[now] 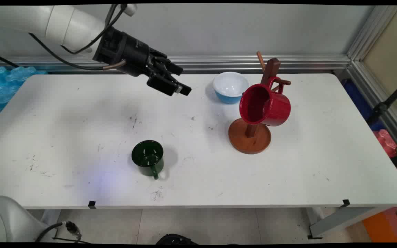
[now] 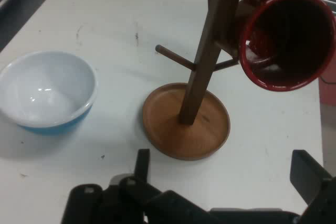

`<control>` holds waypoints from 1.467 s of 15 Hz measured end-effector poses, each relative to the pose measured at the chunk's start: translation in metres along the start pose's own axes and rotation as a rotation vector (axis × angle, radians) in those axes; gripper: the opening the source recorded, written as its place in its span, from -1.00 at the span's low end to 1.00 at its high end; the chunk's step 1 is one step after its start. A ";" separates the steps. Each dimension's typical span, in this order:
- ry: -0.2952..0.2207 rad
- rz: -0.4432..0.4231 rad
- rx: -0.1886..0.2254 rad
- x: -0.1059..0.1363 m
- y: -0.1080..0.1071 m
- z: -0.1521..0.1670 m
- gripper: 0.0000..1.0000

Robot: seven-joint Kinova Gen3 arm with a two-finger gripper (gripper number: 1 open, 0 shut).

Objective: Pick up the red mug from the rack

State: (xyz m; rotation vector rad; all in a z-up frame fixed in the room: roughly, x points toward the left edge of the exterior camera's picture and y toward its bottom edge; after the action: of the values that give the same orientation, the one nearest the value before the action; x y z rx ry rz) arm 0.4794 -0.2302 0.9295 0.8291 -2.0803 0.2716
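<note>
I see the black two-finger gripper (image 1: 181, 90) held up off the white table (image 1: 64, 137), fingers apart w/ nothing between them; in the hand view the two fingers (image 2: 142, 163) stand wide at the bottom edge, open gap clear. I take the brown wooden mug tree w/ round base (image 1: 250, 137) as my landmark. Gripper sits well to the left of the mug tree and toward the wall side, pointing at it; hand cam looks straight at the tree's base (image 2: 186, 121) and post. A glossy red ceramic mug (image 1: 264, 105) hangs by its handle on one of the tree's pegs, tilted, mouth facing the near-left; in the hand view it's at upper right (image 2: 286, 40), open mouth toward the cam. A round bowl, white inside and blue outside (image 1: 230, 86), stands upright just behind-left of the mug tree, apart from the base, and between the gripper and the tree; hand cam has it at left (image 2: 47, 95), looks empty. A dark green enamel mug (image 1: 148, 157) stands upright well left of the mug tree and nearer the table's front edge, handle toward the front, well apart from the gripper. The tabletop carries scuffs and dark marks around the tree.
</note>
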 end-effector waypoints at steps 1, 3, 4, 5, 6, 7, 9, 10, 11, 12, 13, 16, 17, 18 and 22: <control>0.000 -0.006 0.005 0.002 0.002 0.001 1.00; 0.001 -0.024 0.018 0.006 0.007 0.004 1.00; 0.001 -0.031 0.019 0.008 0.011 0.005 1.00; 0.001 -0.039 0.018 0.010 0.015 0.007 1.00; 0.001 -0.047 0.016 0.013 0.020 0.009 1.00; 0.000 -0.055 0.010 0.015 0.026 0.011 1.00; -0.003 -0.063 0.000 0.019 0.035 0.014 1.00; -0.005 -0.067 -0.009 0.021 0.040 0.016 1.00; -0.006 -0.070 -0.018 0.024 0.046 0.018 1.00; -0.008 -0.073 -0.028 0.026 0.053 0.020 1.00; -0.010 -0.076 -0.037 0.028 0.059 0.021 1.00; -0.014 -0.086 -0.060 0.034 0.075 0.027 1.00; -0.015 -0.091 -0.068 0.036 0.082 0.030 1.00; -0.014 -0.096 -0.076 0.039 0.088 0.033 1.00; -0.006 -0.123 -0.098 0.051 0.109 0.050 1.00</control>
State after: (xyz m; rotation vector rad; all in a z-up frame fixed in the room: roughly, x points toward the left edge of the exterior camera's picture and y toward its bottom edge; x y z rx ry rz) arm 0.3557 -0.1944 0.9508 0.8944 -2.0216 0.0997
